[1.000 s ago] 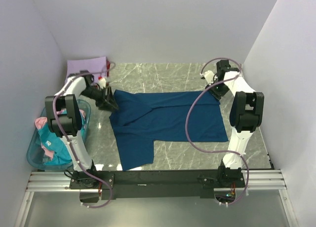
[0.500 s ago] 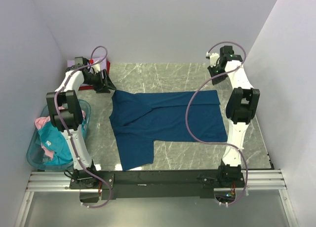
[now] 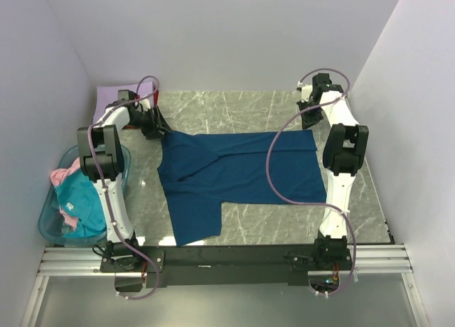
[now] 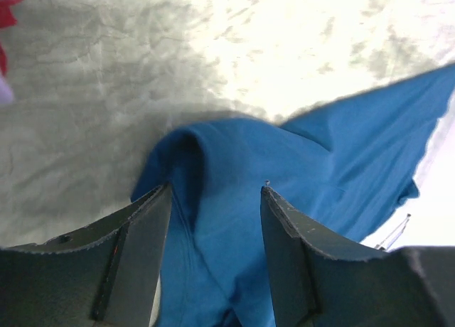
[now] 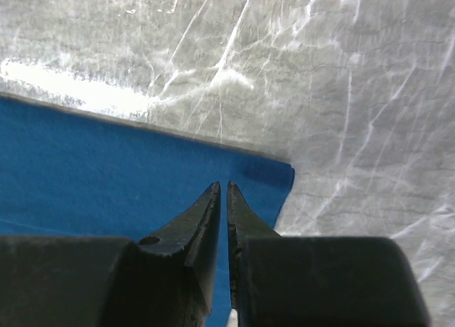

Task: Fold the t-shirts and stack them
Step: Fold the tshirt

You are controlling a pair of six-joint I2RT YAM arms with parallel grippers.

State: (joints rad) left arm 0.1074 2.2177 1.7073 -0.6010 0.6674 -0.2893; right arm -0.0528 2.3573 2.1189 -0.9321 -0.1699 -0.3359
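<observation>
The dark blue t-shirt [image 3: 242,170] is the only one spread out. It lies in the middle of the marble worktop [image 3: 355,199], mostly flat, with a diagonal crease running from its far-left corner and one flap reaching toward the near edge. Three more t-shirts show from above: a lavender t-shirt [image 3: 114,94] in the far-left corner, and a teal t-shirt [image 3: 78,202] and a pink t-shirt [image 3: 59,176] bundled in the single blue basket [image 3: 50,231] at the left. A sliver of red cloth [image 4: 6,14] sits at the edge of the left wrist view.

Since half a second ago, the left gripper [image 3: 151,121] has moved in from beside the lavender t-shirt to the dark blue t-shirt's far-left corner, and the right arm has shifted only slightly. The cloth's outline is unchanged.

The left gripper's [image 4: 217,188] fingers are spread apart, straddling a raised fold of blue cloth [image 4: 227,149]. The right gripper [image 5: 220,185] hangs over the far-right corner [image 5: 85,156], fingers almost together, holding nothing.
</observation>
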